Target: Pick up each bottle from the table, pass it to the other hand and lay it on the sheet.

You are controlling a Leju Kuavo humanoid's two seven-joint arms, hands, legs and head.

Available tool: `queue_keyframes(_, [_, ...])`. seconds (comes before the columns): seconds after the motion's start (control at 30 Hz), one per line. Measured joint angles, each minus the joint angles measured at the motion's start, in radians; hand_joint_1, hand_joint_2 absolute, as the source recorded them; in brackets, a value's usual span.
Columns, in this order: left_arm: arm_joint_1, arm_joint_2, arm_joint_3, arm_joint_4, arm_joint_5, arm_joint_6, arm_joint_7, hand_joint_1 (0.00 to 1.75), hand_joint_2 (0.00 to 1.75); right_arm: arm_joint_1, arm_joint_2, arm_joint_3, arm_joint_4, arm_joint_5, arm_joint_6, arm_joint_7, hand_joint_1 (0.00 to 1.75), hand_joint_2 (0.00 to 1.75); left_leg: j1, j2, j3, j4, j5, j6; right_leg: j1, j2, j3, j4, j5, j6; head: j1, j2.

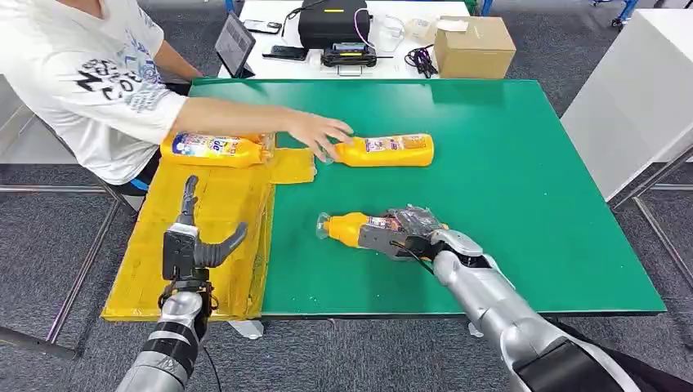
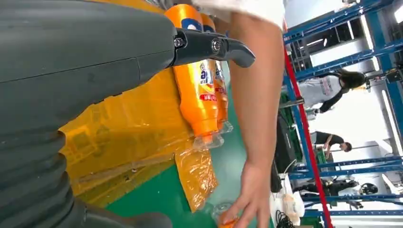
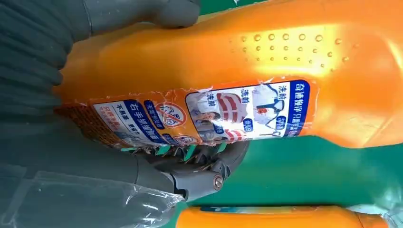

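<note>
My right hand [image 1: 400, 233] grips an orange bottle [image 1: 347, 228] lying on the green table [image 1: 507, 188], its clear cap pointing left; up close the bottle [image 3: 266, 80] fills the space between thumb and fingers [image 3: 204, 173]. My left hand [image 1: 192, 245] hovers open over the yellow sheet [image 1: 216, 220], holding nothing. Two more orange bottles lie side by side at the sheet's far end, seen also as the bottles [image 2: 199, 90] past my left finger [image 2: 214, 46]. A further orange bottle [image 1: 388, 150] lies on the green top, with a person's hand [image 1: 320, 131] touching its cap end.
A person in a white shirt [image 1: 90, 73] stands at the table's left, their forearm [image 2: 256, 95] reaching across the sheet. A cardboard box [image 1: 474, 46], black device [image 1: 333, 24] and tablet [image 1: 234, 42] sit on the white table behind. The green table's right half is bare.
</note>
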Motion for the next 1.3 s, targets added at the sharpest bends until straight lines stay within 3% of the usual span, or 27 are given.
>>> queue_keyframes(0.13, [0.000, 0.000, 0.000, 0.006, 0.011, -0.015, 0.005, 0.00, 1.75, 0.007, -0.009, 0.001, -0.009, -0.036, -0.006, -0.024, 1.75, 1.75, 0.000, 0.000, 0.000, 0.000, 0.000, 0.000, 0.000, 0.000, 0.000, 0.000, 0.000, 0.000, 0.000, 0.000])
queue_keyframes(0.23, [0.002, 0.000, 0.000, 0.009, 0.020, -0.023, 0.008, 0.00, 1.75, 0.056, -0.018, -0.011, -0.064, -0.078, -0.092, -0.064, 1.75, 1.75, 0.000, 0.000, 0.000, 0.000, 0.000, 0.000, 0.000, 0.000, 0.001, 0.000, 0.000, 0.000, 0.000, 0.000])
queue_keyframes(0.43, [0.036, -0.008, 0.003, -0.020, 0.093, -0.095, 0.049, 0.00, 1.75, 0.291, 0.043, -0.168, -0.384, -0.105, -0.368, -0.174, 1.75, 1.75, 0.000, 0.000, -0.008, 0.000, 0.000, 0.000, 0.000, 0.000, -0.007, 0.001, 0.000, 0.000, 0.000, 0.000])
queue_keyframes(0.63, [0.060, -0.023, 0.005, -0.059, 0.196, -0.178, 0.093, 0.00, 1.75, 0.402, 0.116, -0.304, -0.653, -0.134, -0.494, -0.288, 1.75, 1.75, 0.001, 0.000, -0.010, 0.000, 0.000, 0.000, 0.001, 0.000, -0.009, 0.001, 0.000, 0.000, 0.000, 0.000])
queue_keyframes(0.97, [0.080, -0.033, -0.010, -0.107, 0.322, -0.290, 0.147, 0.00, 1.75, 0.482, 0.164, -0.390, -0.840, -0.155, -0.567, -0.367, 1.75, 1.75, 0.000, 0.000, -0.010, 0.000, 0.000, 0.000, 0.000, 0.000, -0.009, 0.000, 0.000, 0.000, 0.000, 0.000])
queue_keyframes(1.17, [0.156, -0.031, -0.079, -0.230, 0.542, -0.537, 0.262, 0.00, 1.75, 0.526, 0.172, -0.425, -0.876, -0.175, -0.549, -0.399, 1.75, 1.75, 0.000, 0.000, -0.010, 0.000, -0.001, 0.000, 0.000, 0.000, -0.009, 0.000, -0.001, 0.000, 0.000, 0.000])
queue_keyframes(1.3, [0.200, -0.028, -0.118, -0.289, 0.570, -0.570, 0.281, 0.00, 1.75, 0.553, 0.179, -0.433, -0.876, -0.178, -0.544, -0.413, 1.75, 1.75, 0.000, 0.000, -0.011, 0.000, -0.001, 0.000, 0.000, 0.000, -0.009, 0.000, -0.001, 0.000, 0.000, 0.000])
